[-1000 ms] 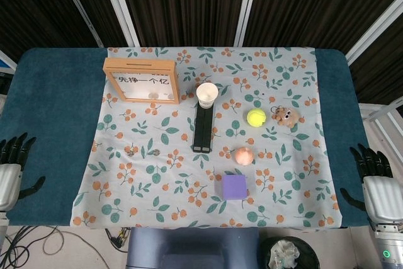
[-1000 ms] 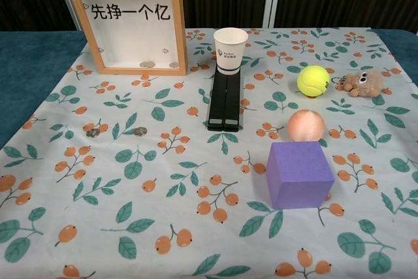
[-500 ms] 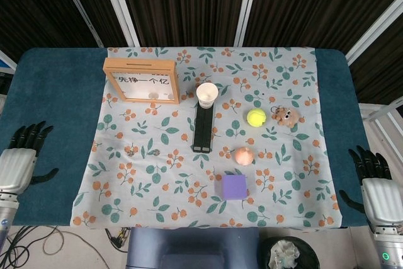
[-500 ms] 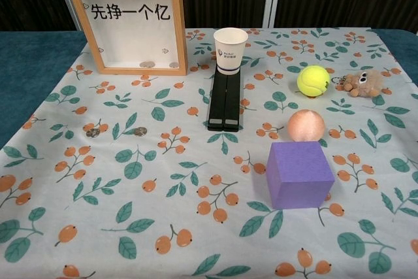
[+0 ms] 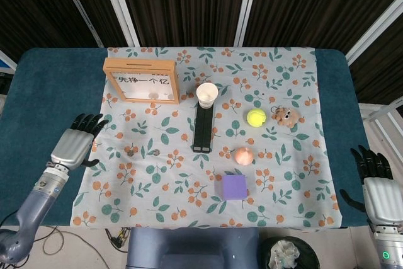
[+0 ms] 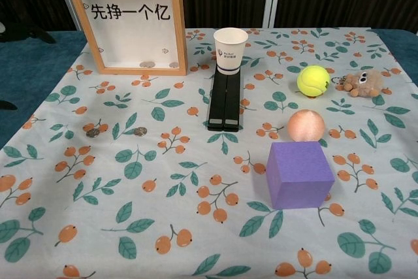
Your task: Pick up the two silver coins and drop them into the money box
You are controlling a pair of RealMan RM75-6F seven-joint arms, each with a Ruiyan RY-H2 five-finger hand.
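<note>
The money box, reading "More Money" and "先挣一个亿", is standing at the cloth's far left. Two silver coins are lying apart before it. The left hand and right hand are hovering spread, holding nothing.

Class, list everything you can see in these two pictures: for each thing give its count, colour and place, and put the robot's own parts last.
coins: two, silver, apart on the cloth, left of the black block
money box: one, wooden frame with white front, far left, a few coins inside
paper cup: one, white, upright at the far end of the black block
black block: one, black, long, centre
tennis ball: one, yellow-green, right of the cup
plush toy: one, brown, right of the ball
round ball: one, peach, just behind the cube
cube: one, purple, near right
tablecloth: one, pale with orange and green print, over a teal table
left hand: silver and black, open, at the cloth's left edge
right hand: silver and black, open, beyond the table's right edge
</note>
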